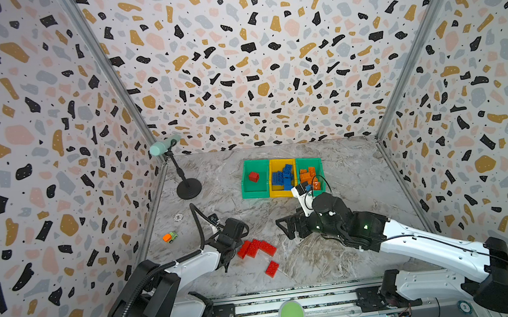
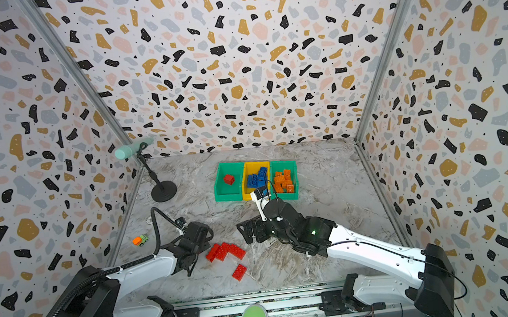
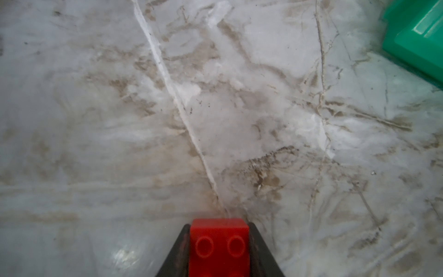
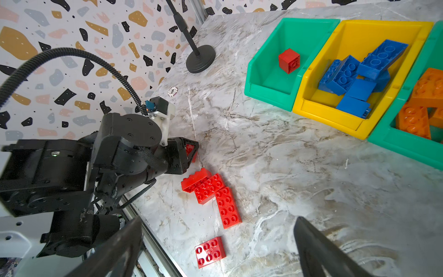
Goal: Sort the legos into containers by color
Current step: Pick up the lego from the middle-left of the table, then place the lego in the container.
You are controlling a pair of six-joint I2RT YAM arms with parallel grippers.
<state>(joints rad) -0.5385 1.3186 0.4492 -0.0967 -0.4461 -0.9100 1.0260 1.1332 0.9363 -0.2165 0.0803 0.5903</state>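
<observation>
My left gripper is shut on a red lego, held low over the marble table; the right wrist view shows that gripper just beyond a cluster of three loose red legos. In both top views the cluster lies beside the left gripper. A fourth red lego lies alone nearer the front. My right gripper hangs open and empty above the table. The containers stand in a row: a green bin with one red lego, a yellow bin with blue legos, and a green bin with orange legos.
A microphone stand rises at the back left. A small orange-and-green toy car sits by the left wall, and a round token lies near it. Patterned walls close three sides. A green button sits on the front rail.
</observation>
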